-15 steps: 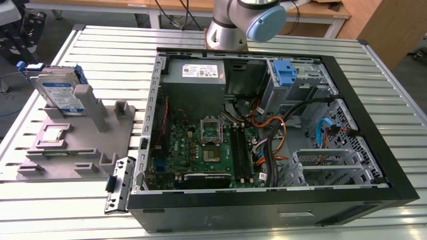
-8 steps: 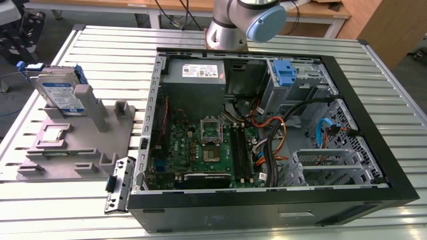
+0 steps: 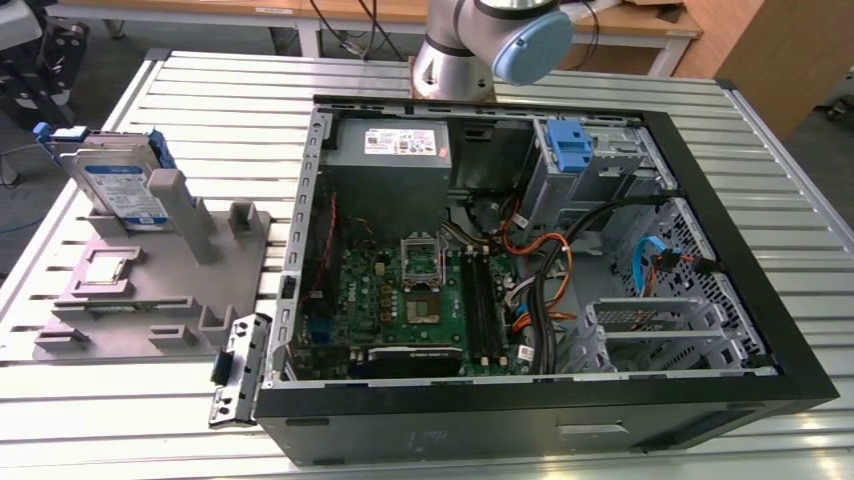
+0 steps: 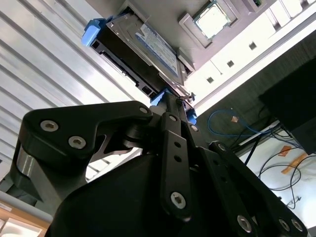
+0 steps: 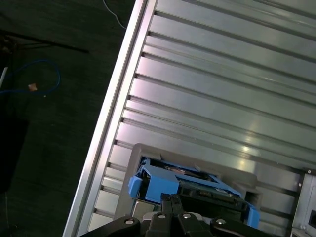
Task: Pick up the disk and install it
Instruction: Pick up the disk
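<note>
The disk (image 3: 118,185) stands on edge in a slot at the far end of a grey fixture (image 3: 174,290), on the exterior view's left. It is silver-grey with a white-and-blue label and a blue carrier frame. In the second wrist view the disk (image 4: 148,44) lies beyond my gripper (image 4: 175,101), whose black fingers are shut together with nothing between them. In the first wrist view the gripper (image 5: 170,198) points at the disk's blue frame (image 5: 158,182), which appears apart from it.
An open computer case (image 3: 747,210) lies on the slatted metal table (image 3: 200,90), with a motherboard, cables, a grey power supply (image 3: 394,145) and a blue latch (image 3: 570,145) at the drive bay. A processor chip (image 3: 107,268) rests on the fixture. The arm's base (image 3: 467,50) stands behind the case.
</note>
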Controlling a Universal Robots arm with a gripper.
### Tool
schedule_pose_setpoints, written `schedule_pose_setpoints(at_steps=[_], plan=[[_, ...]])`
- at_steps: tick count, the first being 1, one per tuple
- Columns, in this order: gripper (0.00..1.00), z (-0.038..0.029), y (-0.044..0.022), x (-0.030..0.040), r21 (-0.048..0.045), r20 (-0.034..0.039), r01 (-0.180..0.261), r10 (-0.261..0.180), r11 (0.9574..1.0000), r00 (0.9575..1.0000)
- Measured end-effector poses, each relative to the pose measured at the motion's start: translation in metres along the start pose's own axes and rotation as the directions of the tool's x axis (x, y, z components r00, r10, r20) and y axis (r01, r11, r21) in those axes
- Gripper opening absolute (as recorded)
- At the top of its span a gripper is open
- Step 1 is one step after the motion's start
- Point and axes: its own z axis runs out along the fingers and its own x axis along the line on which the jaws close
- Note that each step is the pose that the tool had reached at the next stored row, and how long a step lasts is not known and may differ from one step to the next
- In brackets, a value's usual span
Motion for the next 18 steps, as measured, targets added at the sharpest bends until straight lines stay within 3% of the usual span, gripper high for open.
schedule_pose_setpoints(at_steps=[18], plan=[[0.11, 0.0001, 0.0009, 0.0033, -0.0006, -0.0017, 0.034, -0.034, 0.9994, 0.9994]])
